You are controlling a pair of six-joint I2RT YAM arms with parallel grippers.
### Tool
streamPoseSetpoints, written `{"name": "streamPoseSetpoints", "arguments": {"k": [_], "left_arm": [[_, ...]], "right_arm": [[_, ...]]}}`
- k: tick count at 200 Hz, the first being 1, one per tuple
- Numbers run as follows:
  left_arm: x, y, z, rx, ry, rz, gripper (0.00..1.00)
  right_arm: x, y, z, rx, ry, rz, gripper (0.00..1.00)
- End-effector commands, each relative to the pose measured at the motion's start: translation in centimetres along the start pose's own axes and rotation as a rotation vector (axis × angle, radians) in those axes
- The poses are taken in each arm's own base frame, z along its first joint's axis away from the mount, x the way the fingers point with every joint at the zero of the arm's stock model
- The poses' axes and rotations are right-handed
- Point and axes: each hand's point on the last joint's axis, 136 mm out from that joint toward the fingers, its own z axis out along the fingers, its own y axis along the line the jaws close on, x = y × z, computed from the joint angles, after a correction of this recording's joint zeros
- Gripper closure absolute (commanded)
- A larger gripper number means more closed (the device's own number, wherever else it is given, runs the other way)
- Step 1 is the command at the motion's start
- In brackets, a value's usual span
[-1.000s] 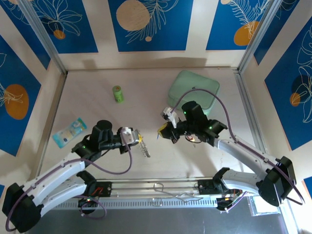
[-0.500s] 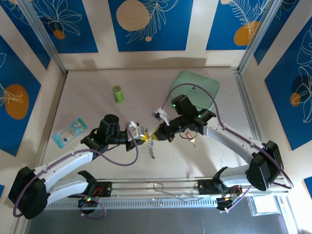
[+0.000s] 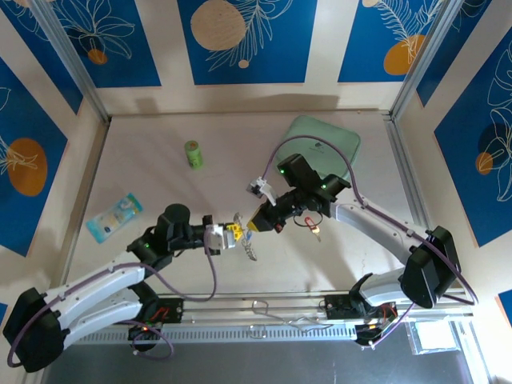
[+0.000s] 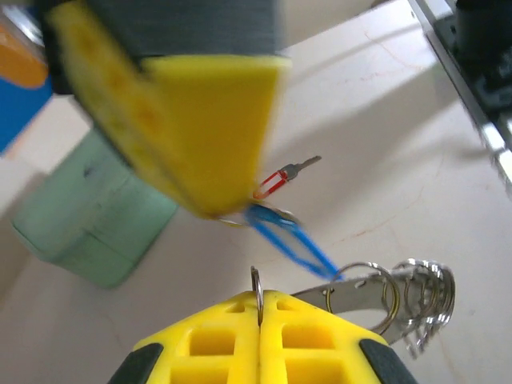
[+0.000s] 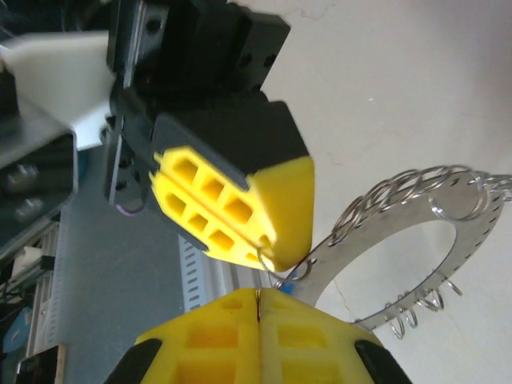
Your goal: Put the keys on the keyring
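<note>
We pinch keyring (image 5: 424, 240) in L end effector (image 4: 258, 300), blue-tag key (image 4: 292, 240) in R end effector (image 5: 258, 298); red-tag key (image 4: 276, 180) pending on table (image 3: 160, 208).

Within the last second the left fingers (image 4: 216, 344) and right fingers (image 5: 208, 340), then a little apart, have come tip to tip over the table. The keyring (image 3: 250, 250) rode right with the left fingers. The blue-tagged key (image 4: 290, 242) rode left with the right fingers.
</note>
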Motion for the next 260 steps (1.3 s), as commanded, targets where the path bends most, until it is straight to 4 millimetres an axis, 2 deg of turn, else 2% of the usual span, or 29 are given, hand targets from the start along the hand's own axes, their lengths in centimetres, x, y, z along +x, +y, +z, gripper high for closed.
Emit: {"name": "streamPoseSetpoints", "arguments": {"k": [1,38,84,145,260], "left_arm": [[-1.2,1.6,-0.4,-0.095,-0.012,0.262,1.00],[-1.6,2.2,-0.3,-0.136,-0.006,0.411,1.00],[-1.4,2.2,-0.3,-0.148,0.028,0.529,1.00],[-1.8,1.9,-0.2,-0.149,0.010,0.528,1.00],[-1.9,1.4,-0.1,-0.138,0.011,0.552,1.00]], "right_arm": [[0.0,1.2,-0.5,-0.065,0.020,0.009,1.00],[1.0,0.2,-0.1,-0.028,0.065,0.052,1.00],[0.8,0.8,0.2,-0.045,0.071,0.058,1.00],[0.0,1.1,1.1,-0.057,0.062,0.046,1.00],[-0.5,-0.3,1.3,0.006,0.030,0.074,1.00]]}}
